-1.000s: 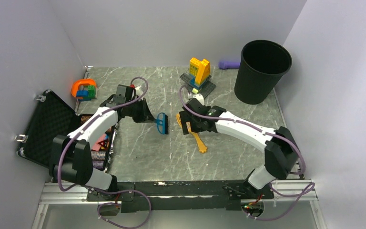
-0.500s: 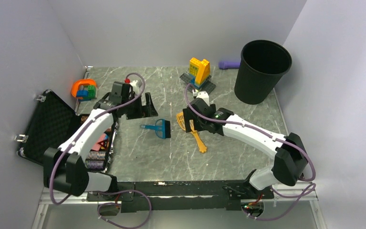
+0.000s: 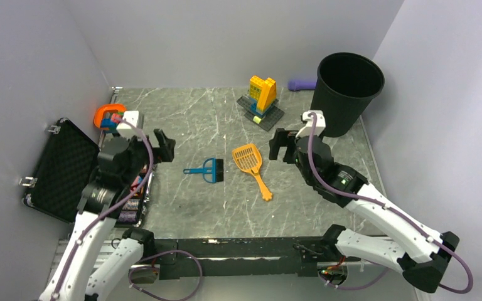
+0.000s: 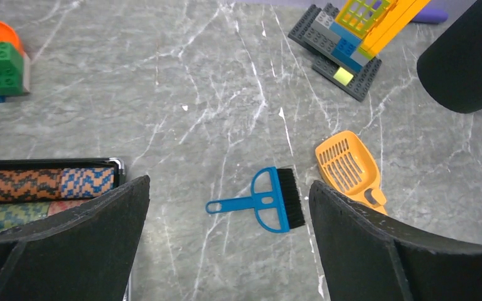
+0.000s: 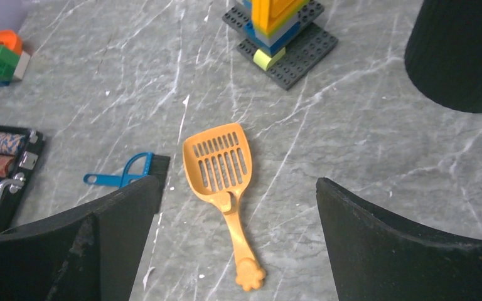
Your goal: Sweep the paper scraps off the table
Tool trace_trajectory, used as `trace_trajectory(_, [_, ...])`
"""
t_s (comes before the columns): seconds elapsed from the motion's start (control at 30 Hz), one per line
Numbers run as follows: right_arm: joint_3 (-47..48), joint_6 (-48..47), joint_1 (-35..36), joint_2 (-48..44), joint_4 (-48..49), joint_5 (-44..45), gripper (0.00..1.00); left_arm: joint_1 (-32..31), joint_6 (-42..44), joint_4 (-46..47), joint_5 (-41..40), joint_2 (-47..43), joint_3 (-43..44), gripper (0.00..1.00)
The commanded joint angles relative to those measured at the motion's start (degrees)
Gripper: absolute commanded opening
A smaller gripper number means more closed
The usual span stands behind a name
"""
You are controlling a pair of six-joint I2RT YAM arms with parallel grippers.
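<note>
Both arms have drawn back from mid-worktop since the earlier frames. The blue hand brush [image 4: 270,200], previously at the left claw [image 3: 164,143], now lies flat on the worktop [image 3: 194,119]. The orange slotted scoop [image 5: 219,164] lies just beside its bristles, not touching.

The left claw and the right claw [image 3: 281,143] are both spread wide and hold nothing.

No paper scraps are visible on the worktop in any view. The interior of the black bin [image 3: 345,94] is too dark to inspect, so their whereabouts cannot be confirmed.

Assessment: such scraps would be light, soft and prone to scatter, so pinching them is unsuitable. Any remaining should be pushed with the bristles. Brush and scoop look like light, rigid plastic and are best taken by their handles.
</note>
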Motion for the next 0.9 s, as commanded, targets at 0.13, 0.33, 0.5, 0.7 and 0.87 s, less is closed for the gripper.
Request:
trace_trajectory(0.13, [-7.00, 0.22, -0.08, -6.64, 3.13, 6.08, 1.00, -0.23, -1.18, 5.67, -1.47, -13.16, -10.97, 0.99])
trace_trajectory(0.33, [-8.33, 2.72, -0.02, -6.71, 1.43, 5.65, 1.00, -0.17, -4.17, 4.00, -0.29, -13.92, -12.22, 1.00])
trace_trajectory(0.5, [-8.17, 3.45, -0.04, -6.39, 1.05, 4.78, 1.00, -0.22, -4.51, 3.25, 0.26, -14.27, -12.26, 0.99])
trace_trajectory(0.7, [-8.37, 3.39, -0.09, -6.30, 1.64, 5.02, 1.00, -0.18, -3.97, 1.84, -0.99, -13.84, -11.31, 0.99])
trace_trajectory(0.87, [-8.11, 3.01, -0.06, -6.38, 1.64, 5.48, 1.00, -0.19, -3.83, 2.07, -0.91, -13.66, -11.39, 1.00])
